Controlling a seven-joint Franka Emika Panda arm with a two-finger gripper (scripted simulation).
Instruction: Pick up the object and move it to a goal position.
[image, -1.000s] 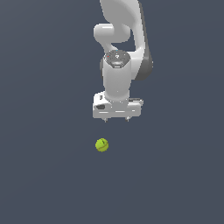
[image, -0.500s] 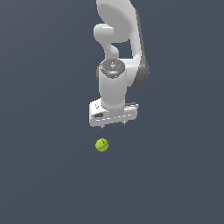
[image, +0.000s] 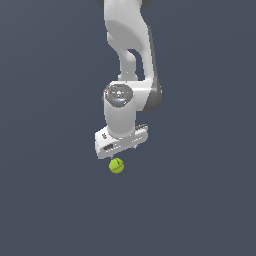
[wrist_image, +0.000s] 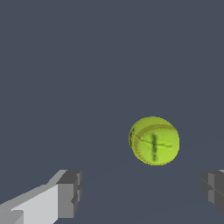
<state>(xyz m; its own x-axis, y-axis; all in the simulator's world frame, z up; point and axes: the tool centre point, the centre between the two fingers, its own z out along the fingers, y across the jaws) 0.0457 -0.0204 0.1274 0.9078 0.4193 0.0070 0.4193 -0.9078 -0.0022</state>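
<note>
One yellow-green ball (image: 116, 166), one robot arm (image: 126, 75), one gripper (wrist_image: 140, 192) with two fingers (wrist_image: 70, 192).

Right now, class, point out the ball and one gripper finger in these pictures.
ball (image: 116, 165): exterior view, on its yellow-green middle.
ball (wrist_image: 154, 141): wrist view, on its dark seam.
finger (wrist_image: 70, 194): wrist view, on its grey pad.

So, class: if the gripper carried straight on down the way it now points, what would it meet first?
Most likely the ball. The gripper is open and the ball lies ahead but off to one side, nearly under one finger, so that finger would probably come down on it. Exact depth is unclear.
</note>
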